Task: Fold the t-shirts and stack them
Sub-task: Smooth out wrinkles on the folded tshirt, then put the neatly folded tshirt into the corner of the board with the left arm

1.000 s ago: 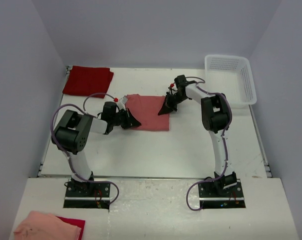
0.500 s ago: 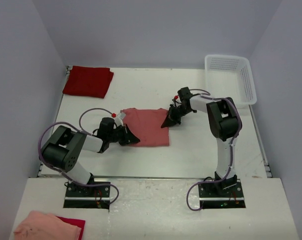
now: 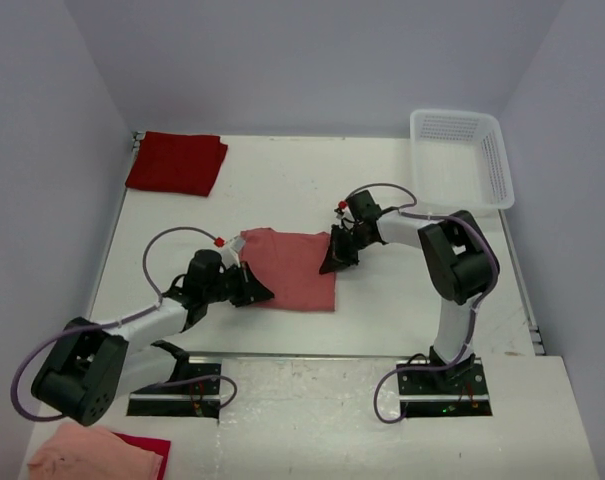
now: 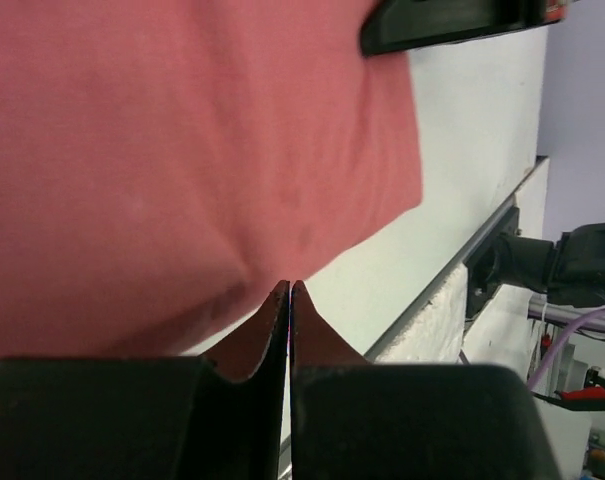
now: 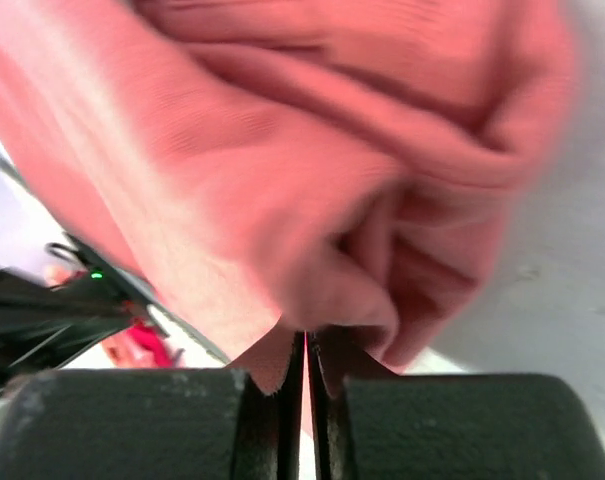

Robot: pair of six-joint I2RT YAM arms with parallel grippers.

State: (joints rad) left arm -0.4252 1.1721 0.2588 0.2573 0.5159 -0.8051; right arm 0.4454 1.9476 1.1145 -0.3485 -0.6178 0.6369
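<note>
Looking down from the top camera, you can see that the salmon t-shirt (image 3: 290, 268) has slid toward the near edge of the table (image 3: 382, 310) over the last second. It lies as a rough folded rectangle, with the left gripper (image 3: 252, 288) at its near left corner and the right gripper (image 3: 334, 258) on its right edge. Your left arm has drawn back with it. The crimson t-shirt (image 3: 177, 162) sits folded in the far left corner, well apart and unmoved.

In the left wrist view the jaws are pinched together on the salmon shirt's edge, with flat cloth beyond. In the right wrist view they are likewise clamped on a bunched fold, which is blurred.

I judge you are dragging this shirt into reach for its next fold. Stacking has not yet begun.
</note>
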